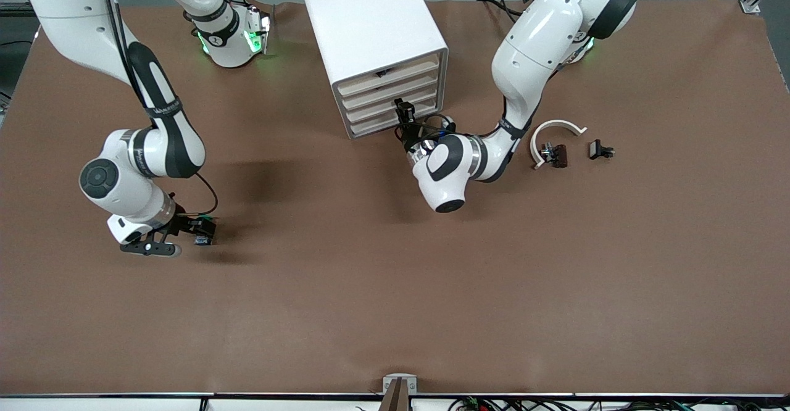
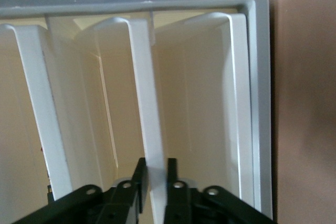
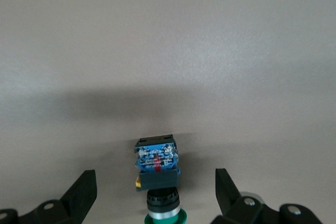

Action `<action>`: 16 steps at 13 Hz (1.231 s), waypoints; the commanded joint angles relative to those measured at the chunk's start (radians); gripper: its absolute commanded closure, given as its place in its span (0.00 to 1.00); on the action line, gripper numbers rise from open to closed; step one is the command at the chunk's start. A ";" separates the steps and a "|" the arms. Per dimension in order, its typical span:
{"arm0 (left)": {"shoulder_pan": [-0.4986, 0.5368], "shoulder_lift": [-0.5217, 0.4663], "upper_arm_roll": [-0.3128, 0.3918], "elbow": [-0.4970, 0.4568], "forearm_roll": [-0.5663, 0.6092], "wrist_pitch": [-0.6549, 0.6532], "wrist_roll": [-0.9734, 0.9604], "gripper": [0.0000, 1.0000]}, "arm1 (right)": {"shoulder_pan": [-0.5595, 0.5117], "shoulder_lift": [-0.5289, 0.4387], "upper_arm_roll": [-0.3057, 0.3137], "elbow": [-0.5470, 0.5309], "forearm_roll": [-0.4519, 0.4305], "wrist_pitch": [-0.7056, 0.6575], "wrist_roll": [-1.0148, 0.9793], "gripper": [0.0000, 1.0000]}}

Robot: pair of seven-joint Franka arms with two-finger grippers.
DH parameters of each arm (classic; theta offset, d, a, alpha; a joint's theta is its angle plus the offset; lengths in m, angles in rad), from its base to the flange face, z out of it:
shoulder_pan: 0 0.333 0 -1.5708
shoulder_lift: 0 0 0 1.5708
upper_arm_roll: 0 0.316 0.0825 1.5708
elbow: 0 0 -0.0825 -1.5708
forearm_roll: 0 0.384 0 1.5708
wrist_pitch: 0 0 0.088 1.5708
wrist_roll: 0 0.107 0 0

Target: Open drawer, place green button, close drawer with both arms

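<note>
Left gripper [image 2: 154,182] pinches a drawer [image 2: 149,103] front in the cabinet [image 1: 370,34], fingers nearly closed on the thin lip; that narrow hold could slip as it pulls. Well away from the cabinet, toward the right arm's end, the right gripper [image 3: 156,192] hangs spread wide around the button [image 3: 157,169] on the table [image 1: 395,287], holding nothing; an off-centre close could tip it.

Brown surface [image 1: 395,287] lies bare nearer the front camera. White cabinet [image 1: 376,41] stands mid-surface betw. the arms. Left pincer [image 1: 404,115] sits at its drawer [image 1: 386,108] front, fingers [image 2: 139,182] closed on a front rib, blocking that face. Right pincer [image 3: 155,195] is low over the surface toward the right arm's end, fingers wide either side of the button [image 3: 157,169], w/ gaps both sides. White arc [image 1: 555,136] and small black parts [image 1: 600,150] lie toward the left arm's end.
</note>
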 commanded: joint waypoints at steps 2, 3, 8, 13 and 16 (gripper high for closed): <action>0.018 0.004 -0.008 0.012 -0.007 -0.020 -0.001 1.00 | 0.002 0.020 -0.003 0.010 0.002 0.005 0.015 0.00; 0.028 0.004 -0.004 0.014 -0.002 -0.020 0.001 1.00 | 0.002 0.026 -0.003 0.010 0.002 0.010 0.015 0.00; 0.108 0.008 0.005 0.020 -0.002 -0.012 0.031 1.00 | 0.003 0.066 -0.003 0.031 0.002 0.019 0.022 0.00; 0.110 0.008 0.064 0.054 -0.004 0.023 0.097 0.99 | 0.005 0.075 -0.001 0.036 0.005 0.021 0.032 0.00; 0.126 0.010 0.065 0.072 -0.004 0.069 0.128 0.91 | 0.011 0.075 -0.001 0.036 0.005 0.016 0.032 0.77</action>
